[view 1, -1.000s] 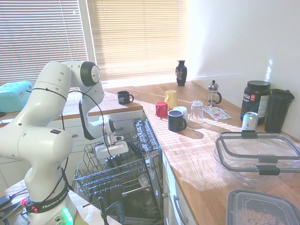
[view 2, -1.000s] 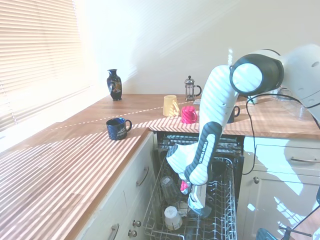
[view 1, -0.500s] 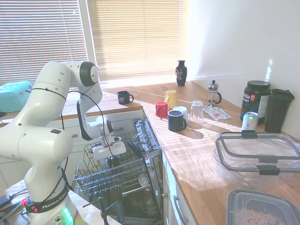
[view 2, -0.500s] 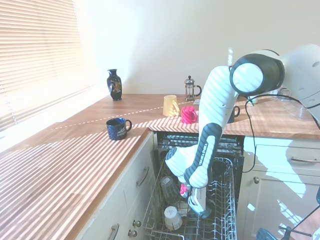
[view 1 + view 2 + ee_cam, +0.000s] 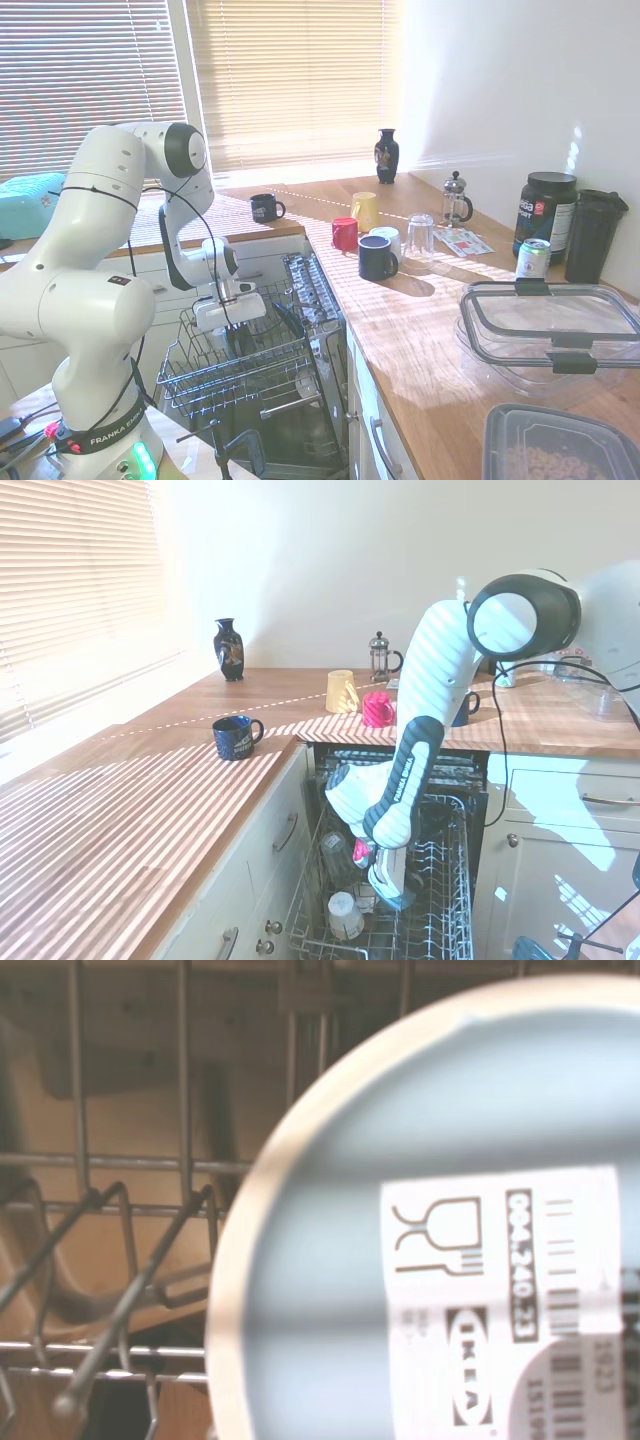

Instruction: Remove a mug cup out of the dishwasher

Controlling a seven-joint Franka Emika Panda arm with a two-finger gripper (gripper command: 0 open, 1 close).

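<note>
Claw is seen low over the pulled-out rack of the dishwasher, closed on the mug cup; exact finger gap can't be read in either exterior view. In the second exterior view the mug cup is seen as a small dark shape at the claw tip, just above the wire tines; whether it is clear of the rack or touching can't be told. In the wrist view the mug cup is shown from the base: pale grey-blue round underside, lighter rim ring, white sticker with a glass-and-fork symbol, barcode and IKEA mark, print turned sideways. Grey rack tines are seen beside it. In the first exterior view the claw is seen above the rack of the dishwasher, mug cup mostly hidden there. Also in the rack: an upside-down pale cup beside the claw. Further back on the table: navy mug, red mug, yellow mug, clear glass, French press, dark vase, and a dark printed mug on the far side of the dishwasher opening.
</note>
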